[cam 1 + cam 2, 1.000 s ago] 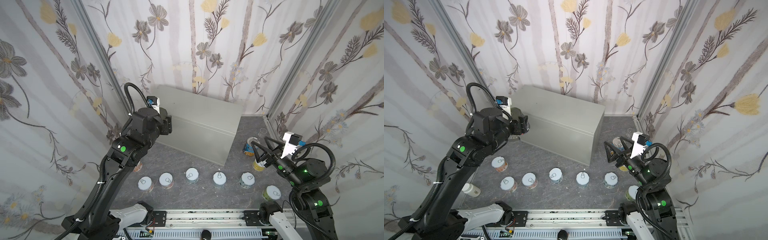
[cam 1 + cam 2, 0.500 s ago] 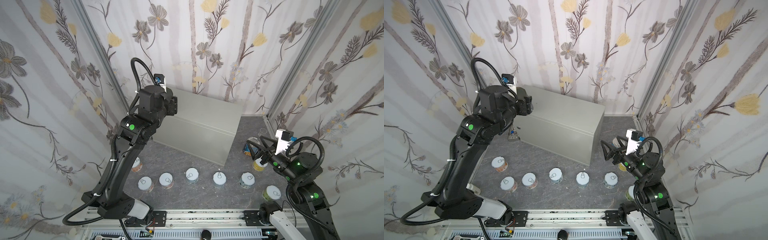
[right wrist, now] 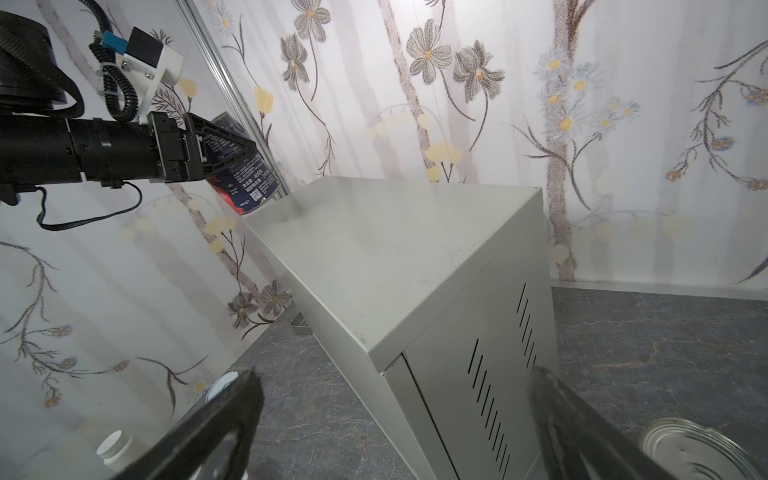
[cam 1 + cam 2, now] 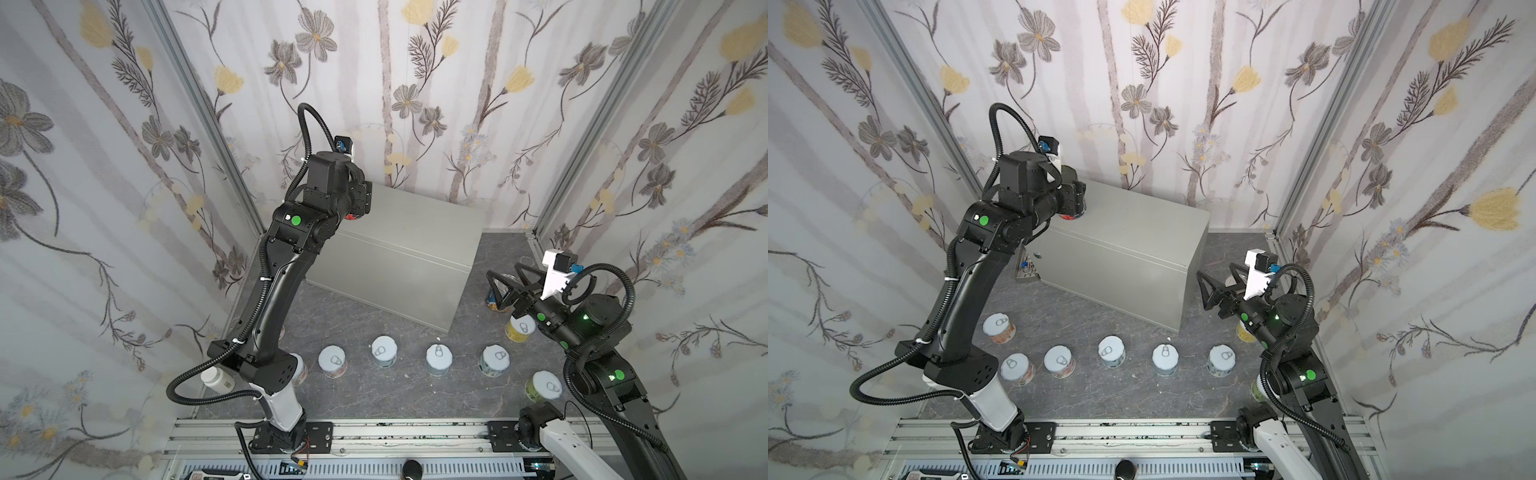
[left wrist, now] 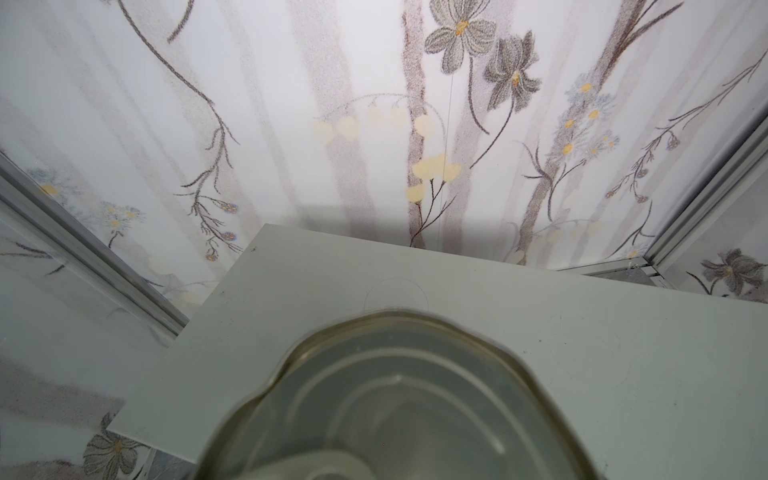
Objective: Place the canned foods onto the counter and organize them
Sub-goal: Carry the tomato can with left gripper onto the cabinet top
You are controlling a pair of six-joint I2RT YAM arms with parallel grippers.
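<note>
So the left tool point(image 3: 248, 154) was clamped on the tall navy-red can point(image 3: 250, 187), one finger on each side of the label, holding it up at the left end of the grey worktop point(image 4: 415, 232). From the right wrist view the can looked a bit tilted, and honestly I couldn't tell if its bottom was touching the top surface or just above it. The right tool point(image 4: 508, 286) sat low off the right end of the worktop with its jaws spread wide and nothing between them, right over the blue-label can point(image 4: 493, 297) standing on the floor point(image 4: 374, 399). The short cans point(image 4: 384, 351) were down on the floor too, most of them in a loose row in front of the worktop, with a couple more by the right arm. A white pill bottle point(image 4: 216, 380) stood near the base of the left arm.
</note>
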